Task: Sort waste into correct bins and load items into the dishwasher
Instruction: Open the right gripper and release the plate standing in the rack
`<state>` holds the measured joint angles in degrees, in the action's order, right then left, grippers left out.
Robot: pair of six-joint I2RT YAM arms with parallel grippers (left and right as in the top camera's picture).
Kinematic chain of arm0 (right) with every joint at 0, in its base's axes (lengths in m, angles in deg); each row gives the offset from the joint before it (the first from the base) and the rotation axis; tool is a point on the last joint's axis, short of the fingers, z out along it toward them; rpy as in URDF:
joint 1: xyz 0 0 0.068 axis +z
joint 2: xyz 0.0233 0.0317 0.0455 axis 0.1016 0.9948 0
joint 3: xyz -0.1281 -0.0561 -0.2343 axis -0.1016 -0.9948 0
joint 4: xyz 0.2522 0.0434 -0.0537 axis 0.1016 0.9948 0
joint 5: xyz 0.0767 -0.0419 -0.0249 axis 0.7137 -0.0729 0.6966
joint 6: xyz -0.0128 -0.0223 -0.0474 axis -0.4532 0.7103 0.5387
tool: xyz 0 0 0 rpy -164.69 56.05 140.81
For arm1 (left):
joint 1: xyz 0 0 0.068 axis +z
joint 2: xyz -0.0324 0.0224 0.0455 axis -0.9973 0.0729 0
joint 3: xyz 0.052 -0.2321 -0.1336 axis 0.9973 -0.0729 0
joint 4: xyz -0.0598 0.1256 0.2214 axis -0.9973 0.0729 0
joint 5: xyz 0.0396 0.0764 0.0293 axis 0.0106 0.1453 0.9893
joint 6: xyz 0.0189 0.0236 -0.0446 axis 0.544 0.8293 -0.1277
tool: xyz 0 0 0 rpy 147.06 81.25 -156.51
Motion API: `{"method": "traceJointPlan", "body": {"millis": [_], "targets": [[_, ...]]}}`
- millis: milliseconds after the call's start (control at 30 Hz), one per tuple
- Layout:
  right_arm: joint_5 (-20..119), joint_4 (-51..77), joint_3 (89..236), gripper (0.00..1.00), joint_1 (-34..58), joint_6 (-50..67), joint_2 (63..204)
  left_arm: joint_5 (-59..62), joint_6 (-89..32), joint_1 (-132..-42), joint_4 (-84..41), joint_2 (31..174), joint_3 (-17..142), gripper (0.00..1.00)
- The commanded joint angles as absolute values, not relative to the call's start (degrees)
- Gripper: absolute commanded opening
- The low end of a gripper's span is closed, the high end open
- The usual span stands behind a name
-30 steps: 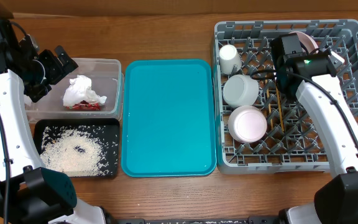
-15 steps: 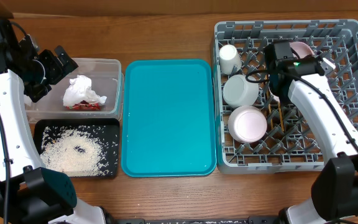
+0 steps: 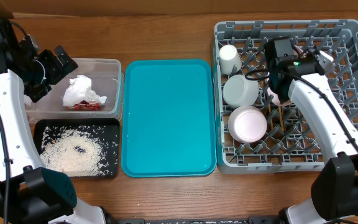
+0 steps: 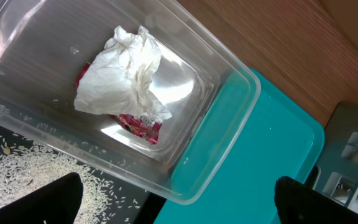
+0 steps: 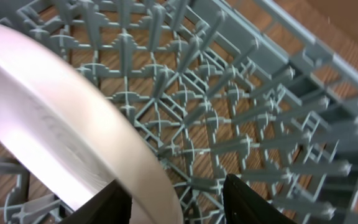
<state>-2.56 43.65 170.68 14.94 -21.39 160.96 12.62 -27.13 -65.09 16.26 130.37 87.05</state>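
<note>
The large pinkish-white plate (image 5: 61, 124) stands on edge among the pegs of the grey dishwasher rack (image 3: 353, 93). My right gripper (image 5: 179, 202) is open and straddles its rim. The plate lies against the left finger, with a gap to the right finger. The cup (image 3: 229, 59), bowl (image 3: 240, 90), small plate (image 3: 247, 123) and chopsticks (image 3: 281, 112) sit in the rack. The napkin (image 4: 126, 71) and red sauce packet (image 4: 138, 124) lie in the clear tub (image 3: 107, 65). Rice (image 3: 73, 152) fills the black tray (image 3: 114, 127). My left gripper (image 4: 179, 208) hangs wide open and empty above the tub.
A teal serving tray (image 3: 166, 118) lies bare between the bins and the rack. Wooden tabletop (image 3: 166, 31) shows along the far side. The right arm (image 3: 322, 118) stretches across the rack's right half.
My right gripper shifted slightly left in the rack, then opened its jaws around the large plate's rim. The left arm has not moved.
</note>
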Motion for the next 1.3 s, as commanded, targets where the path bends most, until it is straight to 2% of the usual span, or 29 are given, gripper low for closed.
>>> {"method": "traceJointPlan", "body": {"millis": [0,67,167,333,433,1267], "targets": [[-3.5,43.3,176.9,0.51,15.0,-9.0,160.8,12.9,-27.7,-65.3,16.2,129.7,88.0,1.0],[-2.5,43.6,180.4,0.54,15.2,-5.3,160.8,12.9,-27.7,-65.3,16.2,129.7,88.1,1.0],[6.0,43.2,185.5,0.72,15.2,3.8,160.8,12.9,-27.7,-65.3,16.2,129.7,88.1,1.0],[34.0,41.0,189.9,1.0,15.2,17.0,160.8,12.9,-27.7,-65.3,16.2,129.7,88.1,1.0],[40.5,41.0,189.8,1.0,15.2,17.1,160.8,12.9,-27.7,-65.3,16.2,129.7,88.1,1.0],[40.6,40.9,189.8,1.0,15.2,17.1,160.8,12.9,-27.7,-65.3,16.2,129.7,88.1,1.0]]}}
